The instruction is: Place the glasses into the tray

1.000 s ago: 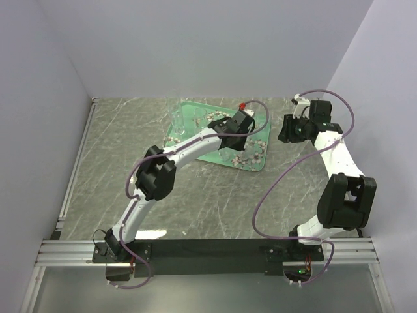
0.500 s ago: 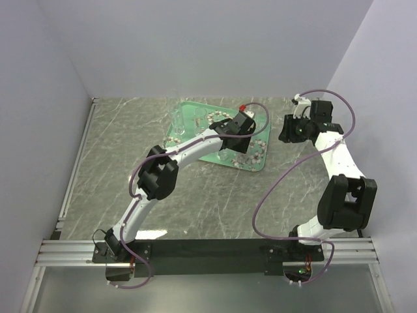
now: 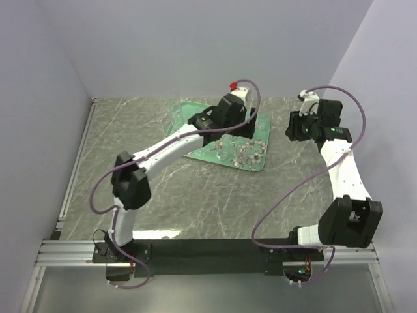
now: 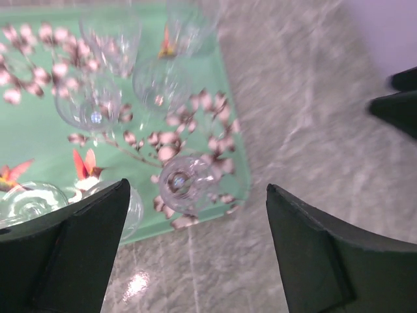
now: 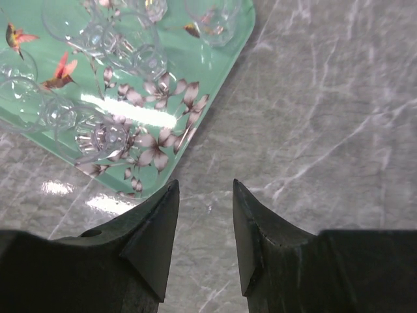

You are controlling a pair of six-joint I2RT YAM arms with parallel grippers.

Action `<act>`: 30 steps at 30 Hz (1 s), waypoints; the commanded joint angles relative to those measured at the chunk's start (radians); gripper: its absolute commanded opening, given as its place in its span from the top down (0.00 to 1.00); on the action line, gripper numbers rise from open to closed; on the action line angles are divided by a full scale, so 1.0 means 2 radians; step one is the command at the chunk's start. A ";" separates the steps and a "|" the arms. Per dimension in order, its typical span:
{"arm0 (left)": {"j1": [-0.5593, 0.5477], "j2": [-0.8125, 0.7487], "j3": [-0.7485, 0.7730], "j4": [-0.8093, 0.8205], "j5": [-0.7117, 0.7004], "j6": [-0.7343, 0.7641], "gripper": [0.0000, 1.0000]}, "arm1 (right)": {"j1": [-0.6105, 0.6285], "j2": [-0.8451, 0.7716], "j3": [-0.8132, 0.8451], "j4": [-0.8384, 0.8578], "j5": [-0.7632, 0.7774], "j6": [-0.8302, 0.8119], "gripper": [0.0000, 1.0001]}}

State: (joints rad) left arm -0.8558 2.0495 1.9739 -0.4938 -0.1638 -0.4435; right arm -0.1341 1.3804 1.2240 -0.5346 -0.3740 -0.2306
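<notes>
The mint-green tray [image 3: 255,159] lies at the middle back of the table, and my left arm reaches over it. Several clear glasses stand on it, among them one [image 4: 184,182] by the tray's corner and others [image 4: 159,81] [image 4: 91,107] farther in. My left gripper [image 4: 197,187] hangs above that corner glass, open wide and touching nothing. My right gripper [image 5: 205,182] hovers over bare table to the right of the tray [image 5: 215,59]; its jaws stand apart with nothing between them. More glasses [image 5: 98,137] show in the right wrist view.
Grey marbled tabletop [image 3: 195,195] surrounds the tray. Pale walls close off the back and both sides, and a metal rail [image 3: 77,163] runs along the left edge. A dark part of the right arm [image 4: 397,104] shows at the right of the left wrist view.
My left gripper has opened and risen from the tray, swinging toward the back; a glass now stands free by the tray's corner. The right arm has shifted slightly right.
</notes>
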 commanded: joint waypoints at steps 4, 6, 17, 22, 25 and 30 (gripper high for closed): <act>-0.004 -0.126 -0.056 0.068 -0.022 0.010 0.07 | -0.016 -0.053 -0.005 0.008 0.005 -0.020 0.53; -0.004 -0.153 -0.073 0.067 -0.041 0.018 0.06 | -0.024 -0.064 -0.004 0.007 0.001 -0.022 0.52; 0.001 -0.396 -0.257 0.048 -0.151 0.027 0.01 | -0.076 -0.110 -0.011 0.019 -0.034 -0.013 0.30; 0.030 -0.527 -0.372 0.038 -0.202 0.004 0.01 | -0.083 -0.129 -0.019 0.032 -0.038 0.006 0.20; 0.062 -0.577 -0.410 0.005 -0.232 -0.008 0.01 | -0.084 -0.138 -0.025 0.039 -0.025 0.009 0.09; 0.159 -0.630 -0.465 -0.007 -0.209 -0.014 0.01 | -0.091 -0.147 -0.036 0.040 0.008 0.022 0.04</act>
State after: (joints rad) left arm -0.6224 0.8177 1.0985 -0.4847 -0.5835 -0.4519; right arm -0.2996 1.1145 1.1618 -0.4995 -0.4026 -0.2134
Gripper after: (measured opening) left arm 0.994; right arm 0.959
